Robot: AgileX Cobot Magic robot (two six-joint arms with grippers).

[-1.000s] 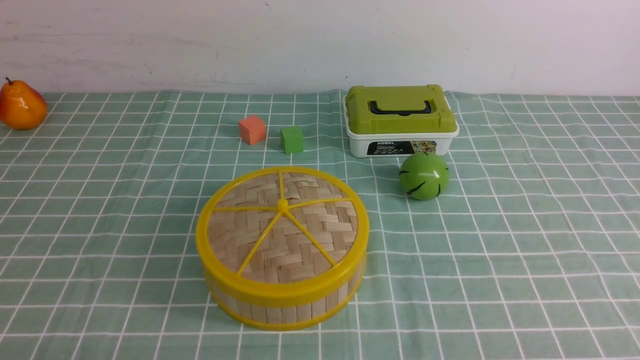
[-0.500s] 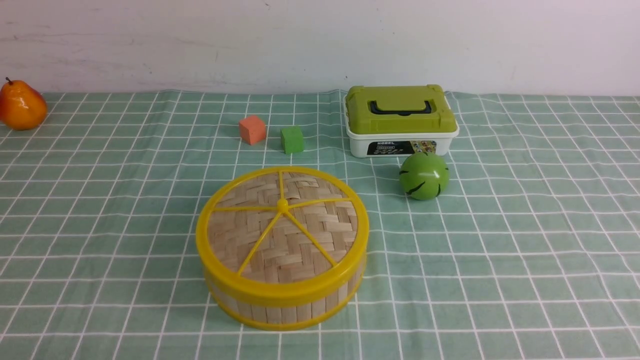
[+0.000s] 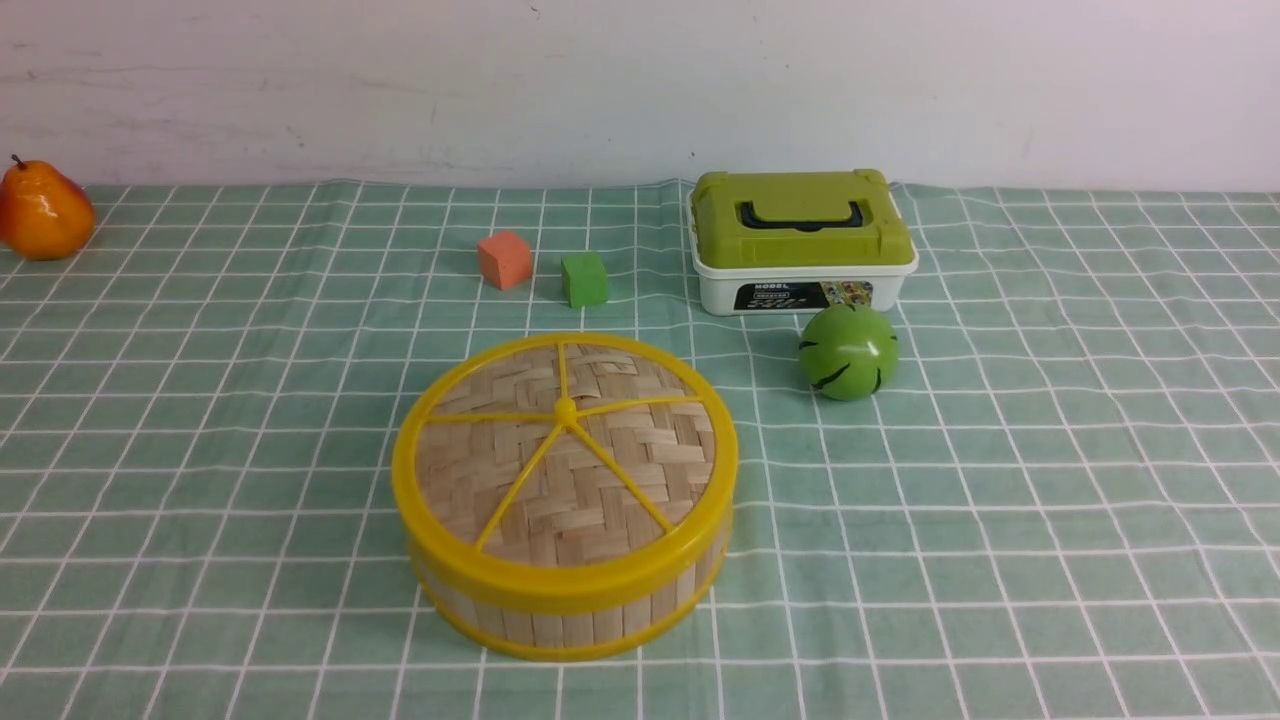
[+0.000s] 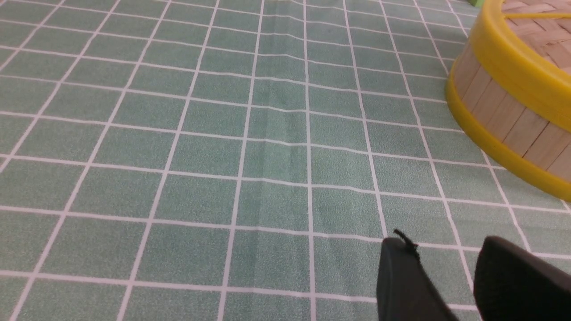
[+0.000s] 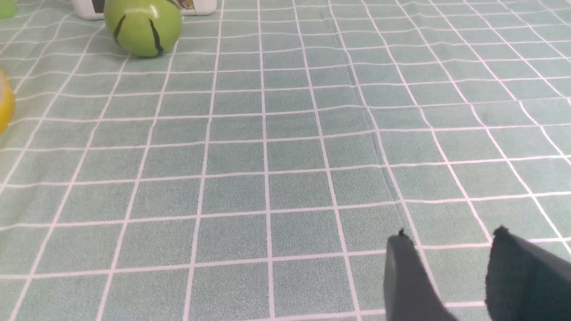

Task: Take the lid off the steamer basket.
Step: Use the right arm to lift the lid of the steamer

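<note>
Yellow-rimmed, tan woven lid [image 3: 510, 480]; green ball [image 3: 848, 352], black-striped

On the table with its green, white-lined checked cloth [image 3: 1000, 520] lie directly the steamer basket [image 3: 565, 628], an orange pear [image 3: 47, 212], two small blocks [image 3: 584, 279] — red and green — a white-and-green box [image 3: 803, 240], and a green ball [image 3: 849, 352].

A lid [image 3: 510, 470] sits atop a steamer basket [image 3: 565, 628] on a bench [image 3: 1000, 480], left of the middle and toward the near edge. Behind them, nearer the far edge, stand two blocks [image 3: 504, 260] [image 3: 584, 279], one left of the other. A pear [image 3: 47, 212] rests near the bench's far left corner. A lidded box [image 3: 800, 240] stands at the far edge, right of the blocks, with a ball [image 3: 848, 352] just before it, right of the basket and farther back.
</note>
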